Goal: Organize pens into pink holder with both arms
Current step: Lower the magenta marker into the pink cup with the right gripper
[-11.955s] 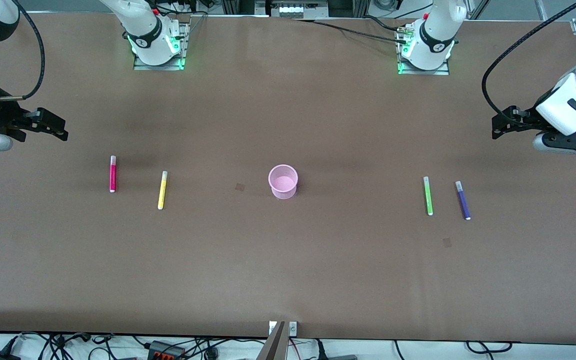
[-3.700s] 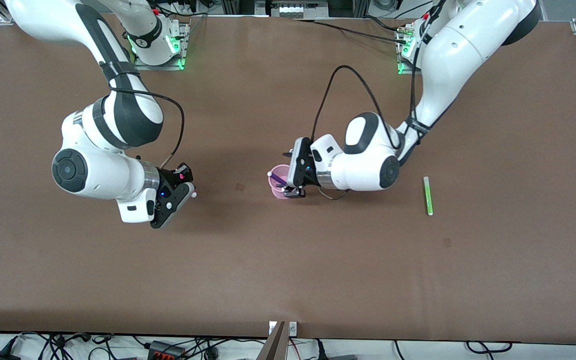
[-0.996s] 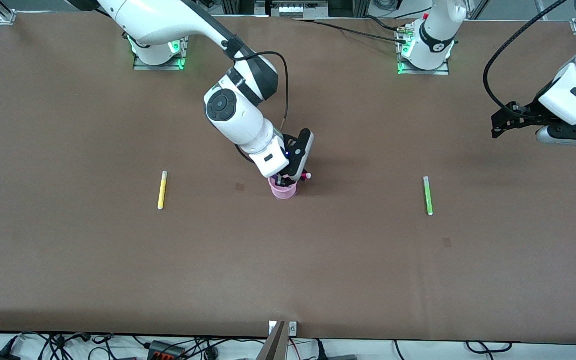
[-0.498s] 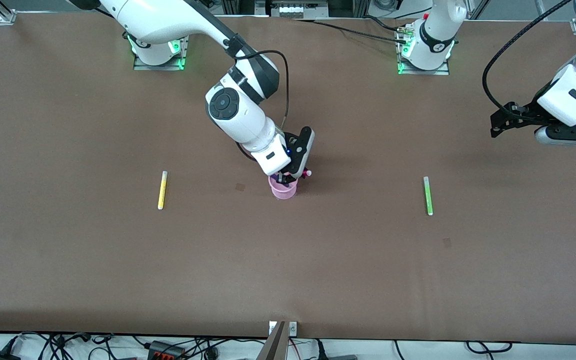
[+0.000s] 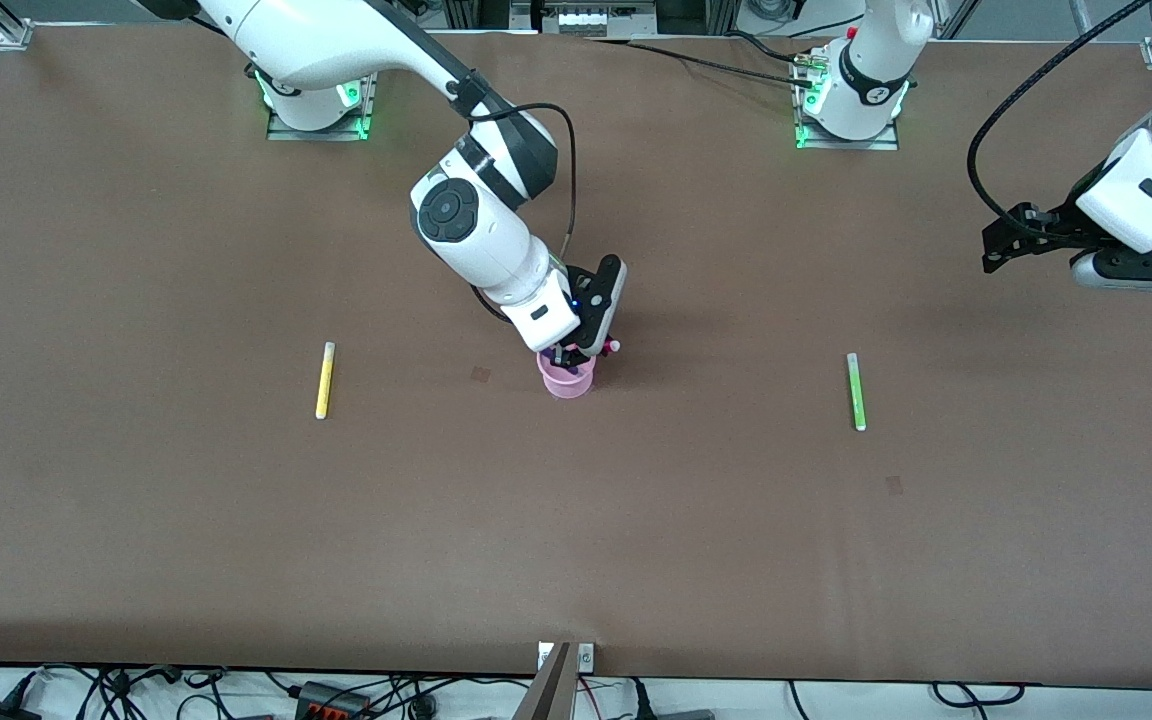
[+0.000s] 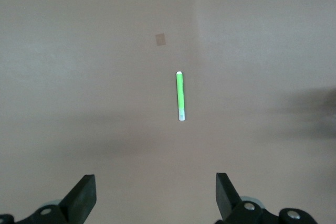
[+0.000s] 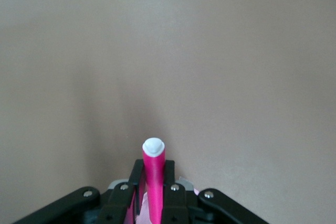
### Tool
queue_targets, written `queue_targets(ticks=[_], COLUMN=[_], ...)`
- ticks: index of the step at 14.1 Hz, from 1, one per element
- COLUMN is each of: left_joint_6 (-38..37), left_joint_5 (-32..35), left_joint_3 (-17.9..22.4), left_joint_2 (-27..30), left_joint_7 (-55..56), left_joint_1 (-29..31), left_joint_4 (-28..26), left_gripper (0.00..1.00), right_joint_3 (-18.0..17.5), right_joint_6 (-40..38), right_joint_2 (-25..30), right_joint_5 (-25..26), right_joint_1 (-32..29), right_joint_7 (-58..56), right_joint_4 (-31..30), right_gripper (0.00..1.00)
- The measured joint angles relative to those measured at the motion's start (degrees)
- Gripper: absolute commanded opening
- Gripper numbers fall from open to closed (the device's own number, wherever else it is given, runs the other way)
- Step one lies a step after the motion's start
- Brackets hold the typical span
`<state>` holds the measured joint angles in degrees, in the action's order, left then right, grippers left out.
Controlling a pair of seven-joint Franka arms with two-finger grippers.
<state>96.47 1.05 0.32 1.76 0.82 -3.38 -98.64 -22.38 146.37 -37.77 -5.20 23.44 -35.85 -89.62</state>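
Brown tabletop (image 5: 576,540) lies bare along the edge nearest the front camera. Pink holder (image 5: 566,380) stands mid-tabletop; right claw (image 5: 584,352) hangs over it, clamped on the magenta pen (image 7: 154,182). Yellow pen (image 5: 324,380) lies toward the right arm's end, light green pen (image 5: 855,391) toward the left arm's. Left claw (image 5: 996,255), fingers apart, waits over that end's edge.

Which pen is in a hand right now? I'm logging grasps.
The magenta pen, clamped in the right hand over the pink holder. The yellow pen and light green pen lie on the table.
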Motion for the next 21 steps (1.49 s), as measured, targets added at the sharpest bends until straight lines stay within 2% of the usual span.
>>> queue_targets(ticks=[21], left_joint_6=[-0.11], left_joint_5=[0.0], left_joint_3=[-0.28], left_joint_2=[0.0], left_joint_7=[0.0], left_joint_1=[-0.06], left_joint_4=[0.03], left_gripper=[1.0], right_joint_3=[0.58], right_joint_6=[0.0], right_joint_2=[-0.02], right_joint_5=[0.11], right_joint_1=[-0.95], right_joint_7=[-1.86], right_joint_4=[-0.64], right_gripper=[0.0])
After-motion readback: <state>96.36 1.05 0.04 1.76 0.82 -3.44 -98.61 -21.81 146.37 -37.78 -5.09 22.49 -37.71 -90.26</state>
